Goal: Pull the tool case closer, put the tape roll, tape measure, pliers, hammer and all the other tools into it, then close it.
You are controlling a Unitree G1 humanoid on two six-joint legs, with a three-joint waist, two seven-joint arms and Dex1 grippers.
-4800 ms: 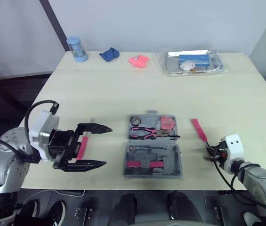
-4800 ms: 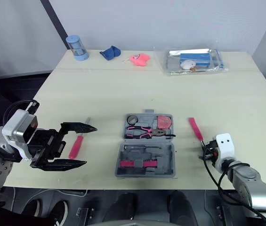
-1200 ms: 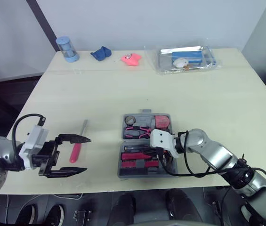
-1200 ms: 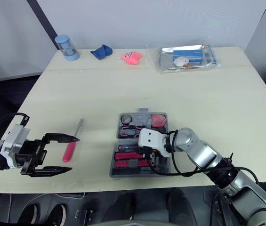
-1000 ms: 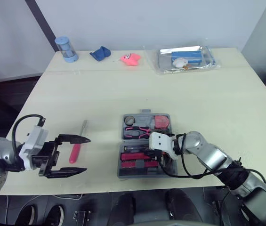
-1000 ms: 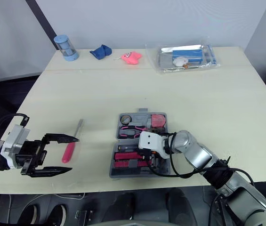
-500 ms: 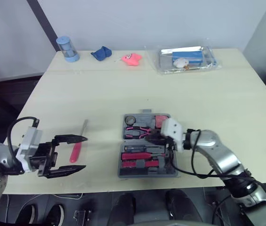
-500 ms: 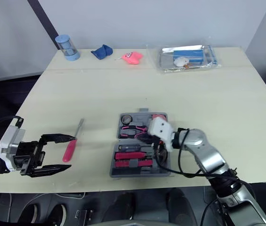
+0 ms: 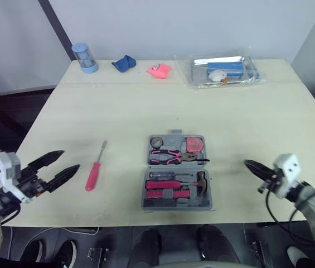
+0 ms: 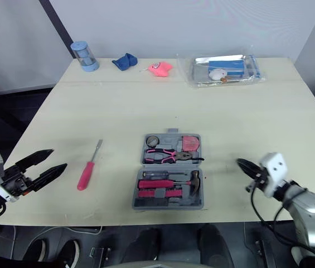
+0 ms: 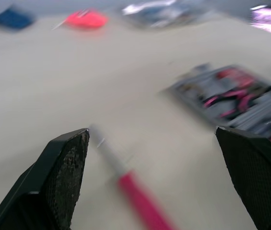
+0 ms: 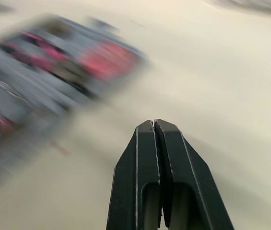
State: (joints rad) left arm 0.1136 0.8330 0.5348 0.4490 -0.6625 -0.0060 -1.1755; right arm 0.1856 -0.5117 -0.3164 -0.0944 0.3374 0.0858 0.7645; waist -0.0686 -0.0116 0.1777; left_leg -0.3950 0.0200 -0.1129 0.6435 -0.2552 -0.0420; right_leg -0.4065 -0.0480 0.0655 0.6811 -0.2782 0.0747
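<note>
The grey tool case (image 9: 177, 205) lies open near the table's front edge. Its far half holds the tape roll (image 9: 157, 142), pink tape measure (image 9: 195, 145) and pliers (image 9: 171, 156). The near half holds the hammer (image 9: 202, 180) and pink-handled tools (image 9: 167, 193). A pink-handled screwdriver (image 9: 94, 173) lies on the table left of the case, also seen blurred in the left wrist view (image 11: 137, 194). My left gripper (image 9: 70, 159) hovers open, left of the screwdriver, holding nothing. My right gripper (image 9: 247, 163) is shut and empty, right of the case, fingers (image 12: 147, 143) pressed together.
Along the far edge stand a blue cylinder (image 9: 83, 57), a blue cloth (image 9: 125, 64), a pink item (image 9: 158, 69) and a clear plastic tray (image 9: 224, 70) with blue and white contents. Bare tabletop lies between these and the case.
My right gripper has left the case and drawn back to the right, shut; the hammer now lies in the case's near half. My left gripper has pulled back to the left.
</note>
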